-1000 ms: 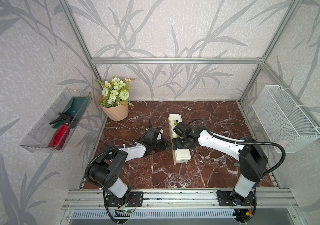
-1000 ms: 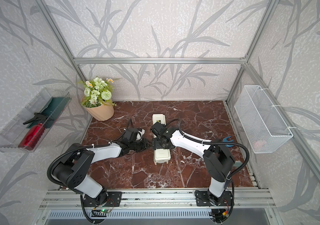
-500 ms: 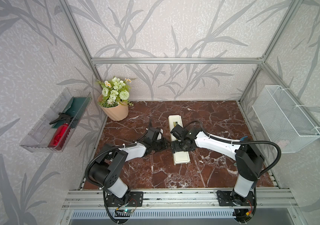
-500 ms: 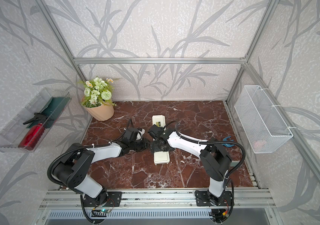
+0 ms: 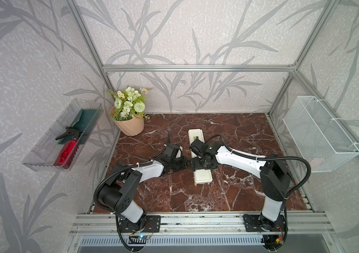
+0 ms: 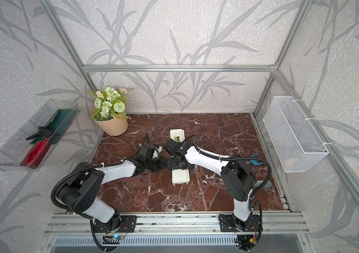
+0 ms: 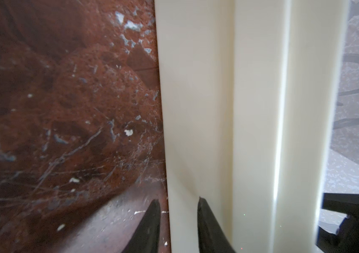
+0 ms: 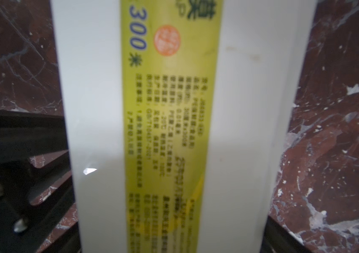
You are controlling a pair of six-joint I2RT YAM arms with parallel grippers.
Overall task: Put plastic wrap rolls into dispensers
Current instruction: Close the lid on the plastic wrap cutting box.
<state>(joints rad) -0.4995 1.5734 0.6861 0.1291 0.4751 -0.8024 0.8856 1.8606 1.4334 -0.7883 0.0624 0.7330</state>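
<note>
The dispenser [image 5: 201, 179], a long cream box, lies lid-down-shut on the marble table in both top views [image 6: 180, 176]. Its yellow-green label [image 8: 169, 109] faces up. My left gripper [image 5: 188, 163] sits low at the box's left long side. In the left wrist view its thin black fingertips [image 7: 200, 203] straddle the box's lower edge [image 7: 250, 109], and the left gripper [image 7: 178, 202] is part open. My right gripper [image 5: 203, 166] hovers over the middle of the box, jaws wide and astride its width [image 8: 172, 241]; I cannot tell if they touch. No plastic wrap roll is in view.
A flower pot [image 5: 130, 127] stands at the back left. On the left wall hangs a clear tray [image 5: 43, 160] with a red bottle [image 5: 67, 151]. A white wire basket [image 5: 318, 133] hangs on the right wall. A blue-handled tool [image 6: 254, 161] lies behind my right arm.
My right gripper has stayed above the box's middle, close to the left gripper, and its jaws have widened. The left arm and the box have not moved.
</note>
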